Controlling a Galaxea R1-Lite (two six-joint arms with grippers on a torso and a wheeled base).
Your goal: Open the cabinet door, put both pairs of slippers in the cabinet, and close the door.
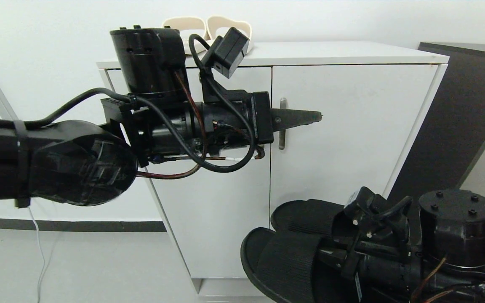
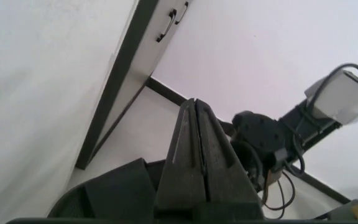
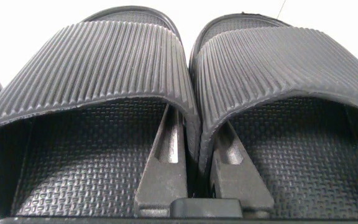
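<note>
**Cabinet closed, one pair in hand, nothing stowed**

The white two-door cabinet (image 1: 352,126) is shut, so opening, stowing and closing all remain. Black ribbed rubber slippers (image 1: 293,252) hang before the right door's lower edge, pinched together by the right claw (image 3: 194,124). Cream moulded slippers (image 1: 206,27) lie at the cabinet top's rear left edge. The left claw (image 1: 316,114), closed and empty, crosses the slim metal handle (image 1: 282,141). The door's swing would probably meet the held pair.

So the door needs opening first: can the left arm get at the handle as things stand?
Probably yes: the left gripper, shut, sits level with the handle with nothing visibly between them; it must open first.
</note>
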